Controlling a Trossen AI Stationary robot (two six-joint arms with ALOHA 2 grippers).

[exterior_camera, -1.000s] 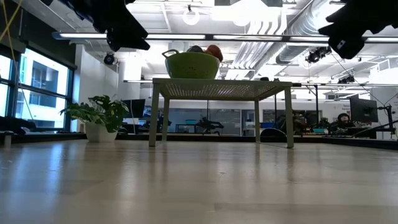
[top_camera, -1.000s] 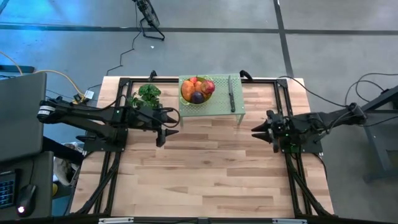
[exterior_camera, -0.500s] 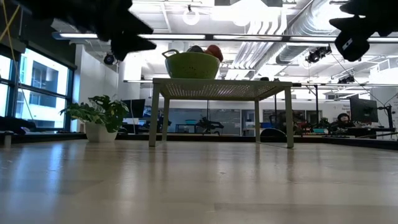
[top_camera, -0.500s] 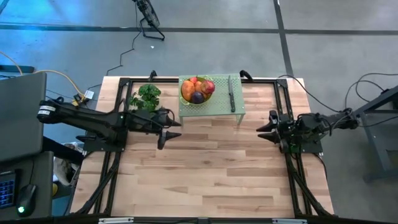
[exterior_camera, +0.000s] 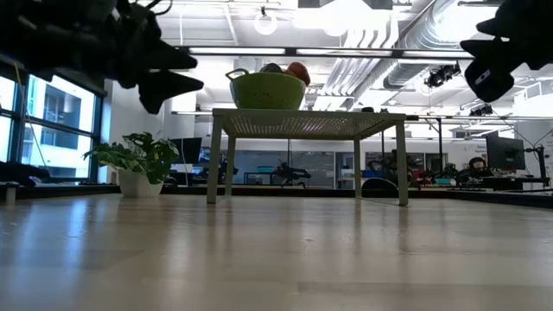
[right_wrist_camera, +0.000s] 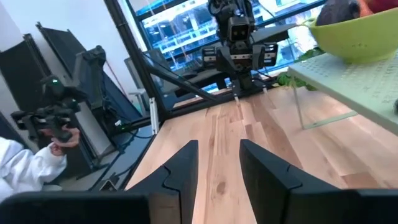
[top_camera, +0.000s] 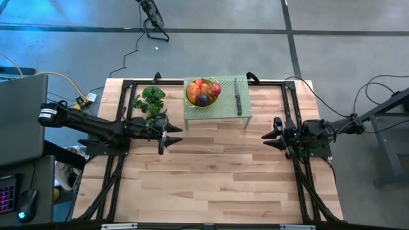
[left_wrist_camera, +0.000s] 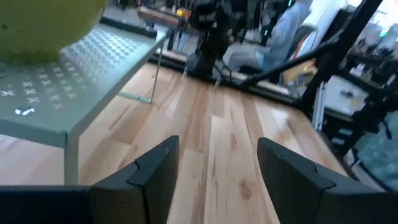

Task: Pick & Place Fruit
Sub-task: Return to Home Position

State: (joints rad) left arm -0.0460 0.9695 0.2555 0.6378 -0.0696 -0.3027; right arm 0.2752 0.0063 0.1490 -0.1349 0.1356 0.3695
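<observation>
1. The fruit (top_camera: 202,92) is heaped in the green strainer bowl (top_camera: 190,100). The bowl stands on the left part of the pale green shelf (top_camera: 223,108), at the far middle of the table (top_camera: 211,179).
2. In the low view, 1 red piece and 1 dark piece of the fruit (exterior_camera: 294,71) rise above the bowl's rim. The bowl (exterior_camera: 266,91) rests on the shelf top (exterior_camera: 307,121), well above the tabletop.
3. The black knife (top_camera: 237,96) lies flat on the shelf, just right of the bowl and not touching it.
4. The leafy plant (top_camera: 152,99) stands on the table beside the shelf's left end.
5. The left gripper (top_camera: 169,135) hangs above the table, near the plant and in front of the shelf's left corner.
6. In the left wrist view its 2 fingers (left_wrist_camera: 155,171) stand wide apart, with only bare wood showing between them.
7. The right gripper (top_camera: 268,131) hangs over the right side of the table, well apart from the shelf and pointing toward the middle.
8. In the right wrist view its 2 fingers (right_wrist_camera: 181,168) are parted by a narrower gap, with only tabletop showing between them.
9. Beyond the table, the right wrist view shows a person's white sleeve (right_wrist_camera: 25,168) and a hand (right_wrist_camera: 62,140) by a dark stand. The hand seems to grip something, but the thing is too small to tell.
</observation>
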